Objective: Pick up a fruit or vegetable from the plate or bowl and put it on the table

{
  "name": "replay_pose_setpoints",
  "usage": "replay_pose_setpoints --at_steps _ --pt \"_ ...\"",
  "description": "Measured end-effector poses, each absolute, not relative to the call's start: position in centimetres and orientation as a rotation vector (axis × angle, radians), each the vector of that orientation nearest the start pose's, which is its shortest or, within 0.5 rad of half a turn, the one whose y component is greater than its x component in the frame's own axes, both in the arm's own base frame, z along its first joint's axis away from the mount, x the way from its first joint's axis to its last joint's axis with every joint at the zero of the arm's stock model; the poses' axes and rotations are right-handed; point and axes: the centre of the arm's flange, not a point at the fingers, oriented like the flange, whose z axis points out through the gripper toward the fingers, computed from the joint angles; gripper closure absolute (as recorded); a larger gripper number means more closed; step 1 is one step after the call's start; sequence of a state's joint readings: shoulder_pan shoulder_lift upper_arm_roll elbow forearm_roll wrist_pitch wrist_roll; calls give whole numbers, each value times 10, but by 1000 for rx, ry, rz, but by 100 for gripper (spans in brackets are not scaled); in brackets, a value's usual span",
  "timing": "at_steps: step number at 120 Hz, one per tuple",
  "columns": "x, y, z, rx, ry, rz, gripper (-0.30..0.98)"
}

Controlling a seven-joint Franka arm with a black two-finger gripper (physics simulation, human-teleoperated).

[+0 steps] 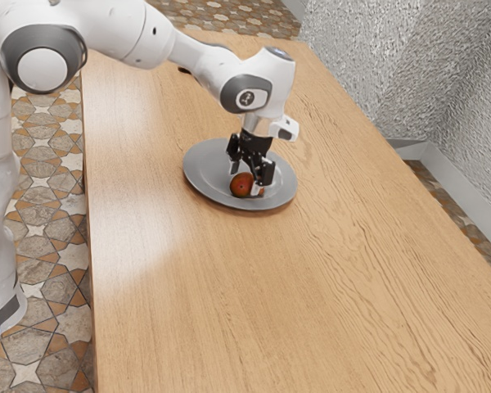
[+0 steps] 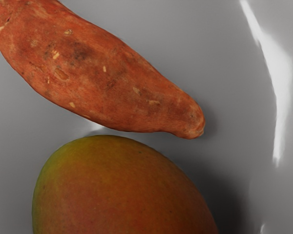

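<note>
Two fingers [image 1: 257, 187] well apart, tips downward, low at the mango [image 2: 122, 190] on the grey plate [image 1: 203, 168], arm [image 1: 198, 57] outstretched above.

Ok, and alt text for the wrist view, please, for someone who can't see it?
Close-up of a smooth mango, green shading into orange-red, close beside a long, tapering, orange-red sweet potato with pale flecks. Behind them is a glossy grey plate with white glints.
</note>
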State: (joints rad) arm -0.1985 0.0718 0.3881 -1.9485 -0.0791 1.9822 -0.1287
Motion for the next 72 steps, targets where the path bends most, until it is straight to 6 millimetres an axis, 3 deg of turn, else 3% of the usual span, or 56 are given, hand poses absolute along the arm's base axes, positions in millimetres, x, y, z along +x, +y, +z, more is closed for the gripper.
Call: replay_pose_setpoints --at_steps 26,72 --pt "560 100 435 -3144 -568 37 3" --pt "559 109 432 -3152 -621 27 36"
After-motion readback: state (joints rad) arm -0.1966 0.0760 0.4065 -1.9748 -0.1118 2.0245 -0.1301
